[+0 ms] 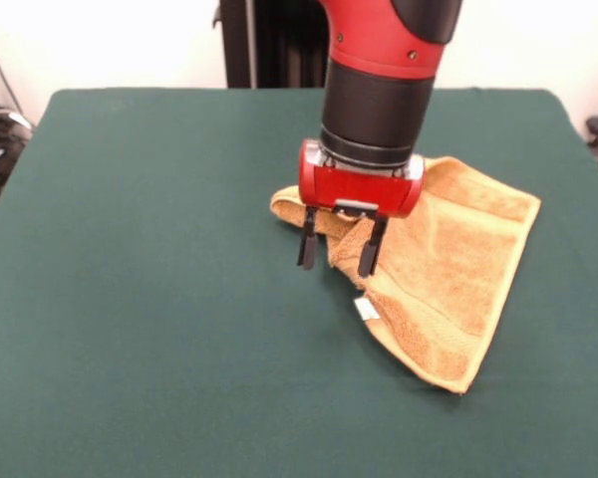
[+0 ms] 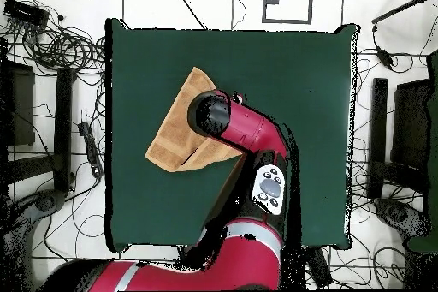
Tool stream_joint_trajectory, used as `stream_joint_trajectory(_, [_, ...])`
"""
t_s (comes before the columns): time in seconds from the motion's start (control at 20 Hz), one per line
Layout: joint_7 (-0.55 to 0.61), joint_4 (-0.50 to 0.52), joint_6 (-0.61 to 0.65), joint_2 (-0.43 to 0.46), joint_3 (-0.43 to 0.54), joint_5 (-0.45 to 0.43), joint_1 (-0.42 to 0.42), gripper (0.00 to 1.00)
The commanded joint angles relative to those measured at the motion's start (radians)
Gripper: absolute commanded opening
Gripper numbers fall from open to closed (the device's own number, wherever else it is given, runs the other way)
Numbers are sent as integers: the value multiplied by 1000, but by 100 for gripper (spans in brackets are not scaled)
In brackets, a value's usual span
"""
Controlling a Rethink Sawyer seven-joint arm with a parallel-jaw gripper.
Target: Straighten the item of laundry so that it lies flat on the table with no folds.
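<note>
Orange-yellow terry, folded: we see the hand towel lying on the green felt bench in a rough triangle, one layer doubled over another. Its woven border bands show along the edges, and a small white tag sits at the towel's folded edge, just below the gripper. The cloth is bunched and raised at the corner nearest the gripper, flatter toward the opposite corner.

The gripper hangs from the red and black arm, directly over that bunched corner. Its jaws stand spread apart, pointing down; one black finger touches or just overlaps the raised fold, the other finger is beside the towel's edge, over bare felt. We see no cloth pinched between them.

From overhead, the towel sits partly under the arm, which hides the gripper. Cables litter the floor around the bench.
</note>
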Motion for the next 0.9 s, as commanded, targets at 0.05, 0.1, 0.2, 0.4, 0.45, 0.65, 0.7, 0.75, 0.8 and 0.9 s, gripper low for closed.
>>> stream_joint_trajectory(0.05, [183, 136, 69, -19, 87, -41, 33, 100])
stream_joint_trajectory(0.1, [185, 142, 68, -24, 86, -40, 34, 100])
stream_joint_trajectory(0.2, [192, 142, 73, -27, 80, -37, 40, 100])
stream_joint_trajectory(0.4, [178, 173, 52, -48, 93, -46, 35, 100])
stream_joint_trajectory(0.45, [168, 182, 41, -51, 100, -54, 30, 100])
stream_joint_trajectory(0.65, [170, 218, 17, -58, 119, -59, 19, 100])
stream_joint_trajectory(0.7, [172, 221, 14, -59, 118, -60, 17, 100])
stream_joint_trajectory(0.75, [170, 224, 18, -61, 118, -61, 17, 100])
stream_joint_trajectory(0.8, [168, 227, 21, -63, 117, -61, 17, 100])
stream_joint_trajectory(0.9, [164, 231, 28, -65, 120, -62, 14, 100])
